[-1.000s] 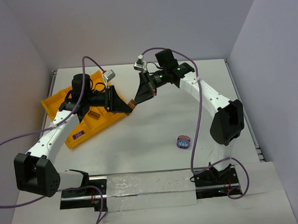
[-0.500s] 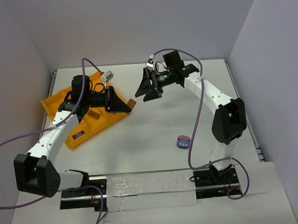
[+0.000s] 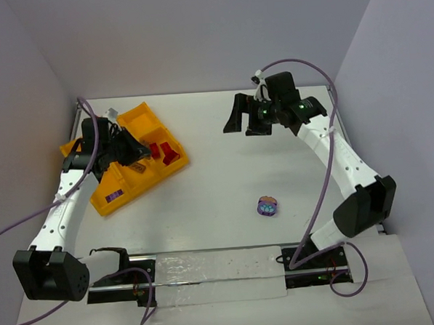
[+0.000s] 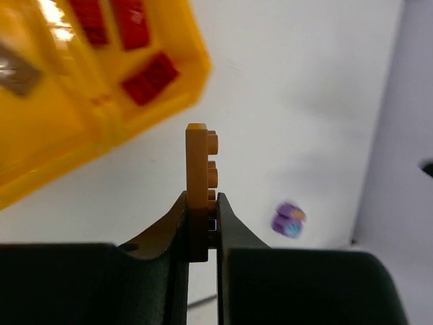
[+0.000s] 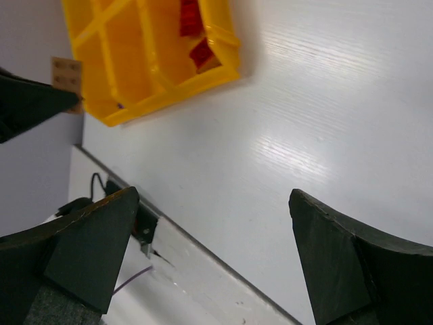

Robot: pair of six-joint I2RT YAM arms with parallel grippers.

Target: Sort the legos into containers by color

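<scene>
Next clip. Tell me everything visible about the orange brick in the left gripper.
The orange brick is a thin, flat, plastic-looking plate with round studs on one face. In the left wrist view it stands upright and edge-on, studs facing right. Its lower end is pinched between the black fingers of the left gripper, and its upper part is free. Nothing else touches it. The yellow tray lies up and to the left.

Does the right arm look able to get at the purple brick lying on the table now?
Probably yes: the right gripper is open and empty, and only bare table lies between it and the purple brick.
</scene>
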